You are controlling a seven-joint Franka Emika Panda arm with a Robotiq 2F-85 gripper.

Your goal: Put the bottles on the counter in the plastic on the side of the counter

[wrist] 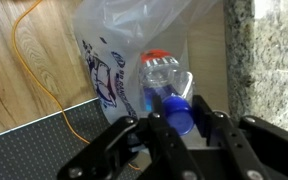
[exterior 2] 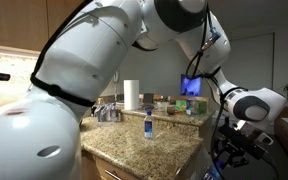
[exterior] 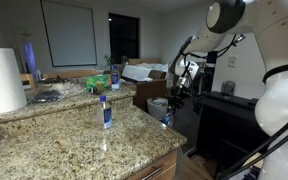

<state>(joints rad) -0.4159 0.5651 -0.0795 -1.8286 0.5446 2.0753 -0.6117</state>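
My black gripper [wrist: 181,120] clamps a clear, blue-labelled plastic bottle [wrist: 164,82]. The whitish crinkled plastic bag [wrist: 114,40] lies at eleven o'clock, so I reckon release comes next.

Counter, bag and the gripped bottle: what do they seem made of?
Counter: polished granite by its look, speckled tan and glossy. Bag: thin plastic film, translucent and crinkled. Bottle: probably clear plastic, with a see-through wall and a blue label.

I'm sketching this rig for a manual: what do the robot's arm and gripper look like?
The arm is built of glossy white rounded shells with dark bands at the joints. The gripper is matte black, with chunky, angular linkage fingers. No markings are legible on either.
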